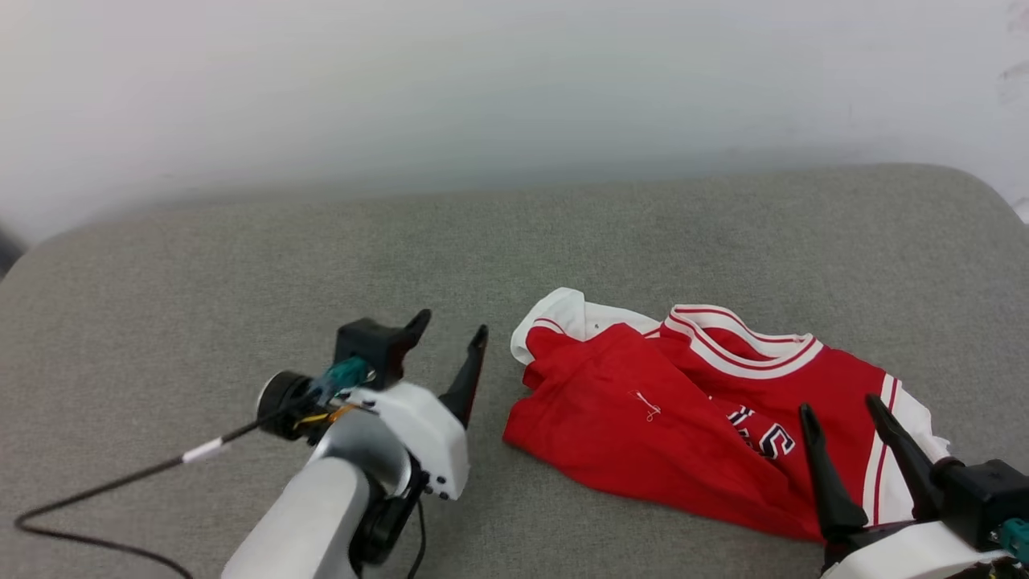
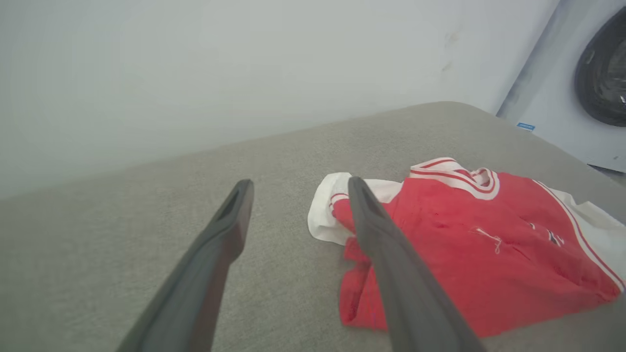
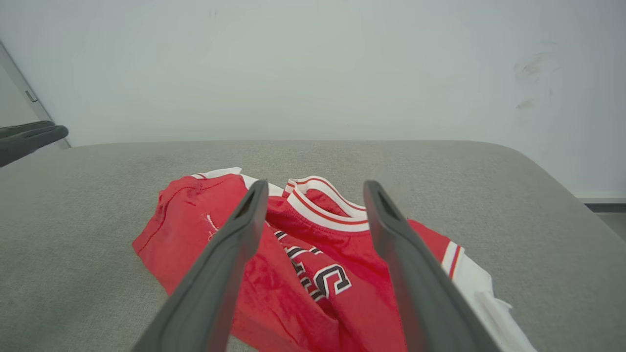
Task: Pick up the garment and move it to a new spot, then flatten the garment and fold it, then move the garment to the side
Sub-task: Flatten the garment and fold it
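The garment [image 1: 691,410], a red jersey T-shirt with white sleeves, striped collar trim and black letters, lies crumpled on the grey surface at centre right. My left gripper [image 1: 452,323] stands open just left of the garment's white sleeve, apart from it, with nothing between its fingers. My right gripper [image 1: 840,406] is open over the garment's near right part, its fingers pointing away from me. In the left wrist view the garment [image 2: 469,244] lies to the right beyond the open left gripper [image 2: 298,183]. In the right wrist view the open right gripper [image 3: 315,185] points over the garment [image 3: 313,264].
The grey padded surface [image 1: 241,265] runs wide to the left and behind the garment, ending at a pale wall [image 1: 482,80]. A black cable [image 1: 104,482] trails from my left wrist. A washing machine door [image 2: 604,73] shows at the far right of the left wrist view.
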{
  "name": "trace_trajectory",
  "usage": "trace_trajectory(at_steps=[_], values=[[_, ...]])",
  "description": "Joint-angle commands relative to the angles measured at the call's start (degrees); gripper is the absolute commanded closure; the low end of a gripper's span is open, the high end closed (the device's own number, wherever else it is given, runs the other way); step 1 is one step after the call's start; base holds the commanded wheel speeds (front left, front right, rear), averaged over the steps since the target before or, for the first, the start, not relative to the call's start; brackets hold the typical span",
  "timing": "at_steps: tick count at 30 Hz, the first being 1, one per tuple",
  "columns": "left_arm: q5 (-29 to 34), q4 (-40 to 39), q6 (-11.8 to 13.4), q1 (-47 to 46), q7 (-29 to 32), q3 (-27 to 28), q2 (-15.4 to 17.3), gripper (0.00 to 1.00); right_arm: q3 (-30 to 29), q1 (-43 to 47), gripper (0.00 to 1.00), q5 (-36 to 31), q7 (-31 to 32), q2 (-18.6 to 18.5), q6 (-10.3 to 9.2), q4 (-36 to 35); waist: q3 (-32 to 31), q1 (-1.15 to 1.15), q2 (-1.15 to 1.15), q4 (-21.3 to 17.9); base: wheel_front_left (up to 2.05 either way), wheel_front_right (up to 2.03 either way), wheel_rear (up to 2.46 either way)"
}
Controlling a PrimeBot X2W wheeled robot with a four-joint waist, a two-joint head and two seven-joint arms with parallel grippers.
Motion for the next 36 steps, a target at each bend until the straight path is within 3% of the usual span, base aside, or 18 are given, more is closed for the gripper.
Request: trace_trajectory(at_steps=[1,8,17,25,26,27,29,36], values=[[-0.6,0.9,-1.7,-2.6,2.4,-1.1,-0.3,0.00,0.4,-0.9,0.00,0.1,0.1,0.2,-0.03,-0.5,2.0,0.00,0.00,-1.4,0.00,0.00,0.00],[-3.1,6.1,-7.8,-12.9,15.7,-6.4,-2.5,0.00,0.4,-3.4,0.00,-0.4,0.1,0.2,-0.03,-0.9,8.0,0.00,0.00,-4.0,0.00,0.00,0.00],[-4.5,14.0,-9.5,-20.0,29.4,-11.2,-2.0,0.00,0.9,-5.8,0.00,1.1,-1.3,0.2,-0.03,0.6,13.0,0.00,0.00,-7.0,0.00,0.00,0.00],[-5.9,19.3,-10.0,-19.9,38.8,-15.5,-0.1,0.00,1.3,-7.4,0.00,1.9,-2.7,0.2,-0.03,1.3,15.0,0.00,0.00,-8.4,0.00,0.00,0.00],[-6.3,19.7,-10.1,-19.7,40.0,-16.3,0.1,0.08,1.3,-7.5,0.00,2.0,-2.7,0.2,-0.03,1.3,15.1,0.00,0.00,-8.5,0.00,0.00,0.00],[-6.5,20.0,-10.1,-19.6,40.8,-16.8,0.4,0.51,1.5,-7.6,0.00,2.0,-2.9,0.2,-0.03,1.2,15.2,0.00,0.00,-8.5,0.00,0.00,0.00],[-7.0,20.0,-10.1,-19.6,41.5,-17.6,0.7,1.00,1.6,-8.0,0.00,1.9,-3.2,0.2,-0.03,1.0,15.3,0.00,0.00,-8.5,0.00,0.00,0.00],[-6.7,17.9,-10.2,-21.2,39.3,-18.8,2.7,1.00,1.9,-7.9,0.00,1.7,-3.5,0.2,-0.03,0.4,13.9,0.00,0.00,-7.0,0.00,0.00,0.00]])
